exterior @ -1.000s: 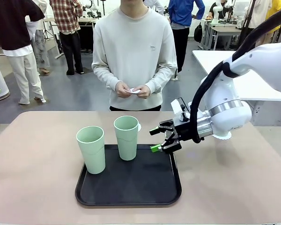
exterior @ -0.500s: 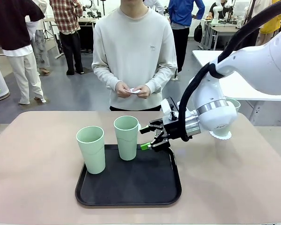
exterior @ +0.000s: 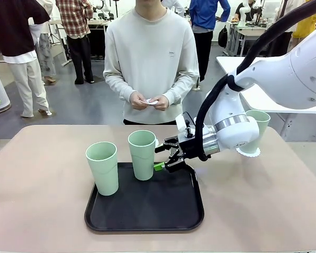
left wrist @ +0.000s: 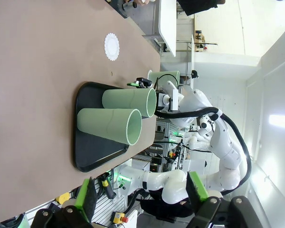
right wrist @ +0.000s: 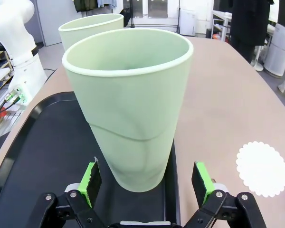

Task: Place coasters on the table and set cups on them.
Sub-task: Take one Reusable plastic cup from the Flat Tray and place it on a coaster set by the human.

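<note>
reaches over the right rim of the black tray (exterior: 147, 211) with the right gripper (exterior: 158, 158), jaws wide around the rear cup (exterior: 142, 154), not touching. holds the left gripper (left wrist: 142, 194) wide, well off the tray. finds a coaster (right wrist: 262, 168) just beyond the tray's far rim.

The beige tabletop (exterior: 42, 179) is carrying a black tray (exterior: 147, 213) near its middle. One white coaster (right wrist: 262, 168) is lying just beside the tray, and a second coaster (exterior: 253, 153) is lying farther right.
</note>
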Robot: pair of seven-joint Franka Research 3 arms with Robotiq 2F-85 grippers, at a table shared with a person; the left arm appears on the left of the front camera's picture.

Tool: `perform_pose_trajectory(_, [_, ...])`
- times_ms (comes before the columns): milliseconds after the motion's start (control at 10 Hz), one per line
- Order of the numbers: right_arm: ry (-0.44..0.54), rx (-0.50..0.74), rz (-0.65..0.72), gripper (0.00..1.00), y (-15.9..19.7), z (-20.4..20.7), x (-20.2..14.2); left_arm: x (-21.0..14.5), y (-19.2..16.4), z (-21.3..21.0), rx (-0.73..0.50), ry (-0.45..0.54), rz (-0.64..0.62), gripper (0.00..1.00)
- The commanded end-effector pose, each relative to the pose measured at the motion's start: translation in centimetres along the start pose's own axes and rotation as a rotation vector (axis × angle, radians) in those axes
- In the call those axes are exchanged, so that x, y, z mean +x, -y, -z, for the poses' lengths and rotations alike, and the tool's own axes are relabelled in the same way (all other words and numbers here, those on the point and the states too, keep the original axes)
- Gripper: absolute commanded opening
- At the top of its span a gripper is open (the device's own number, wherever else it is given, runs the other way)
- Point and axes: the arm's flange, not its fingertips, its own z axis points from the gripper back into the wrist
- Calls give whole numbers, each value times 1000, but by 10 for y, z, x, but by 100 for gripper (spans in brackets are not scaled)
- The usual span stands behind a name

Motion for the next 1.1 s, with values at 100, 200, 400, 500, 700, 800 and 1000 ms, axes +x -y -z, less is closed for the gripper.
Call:
perform_pose_trajectory(100, [17,-7,26,100,4,11,3,1,2,1,-22,1,17,100])
perform_pose_trajectory(200, [28,9,27,100,3,13,4,1,2,1,-22,1,17,100])
perform_pose_trajectory(400, [32,21,23,100,2,16,5,1,2,1,-22,1,17,100])
perform_pose_trajectory(500, [32,22,22,100,3,18,5,1,2,1,-22,1,17,100])
perform_pose_trajectory(700, [34,36,22,100,4,27,7,1,2,1,-22,1,17,100])
perform_pose_trajectory(800, [34,39,18,100,5,30,7,1,2,1,-22,1,17,100])
perform_pose_trajectory(1000, [36,42,27,100,10,36,6,1,2,1,-22,1,17,100])
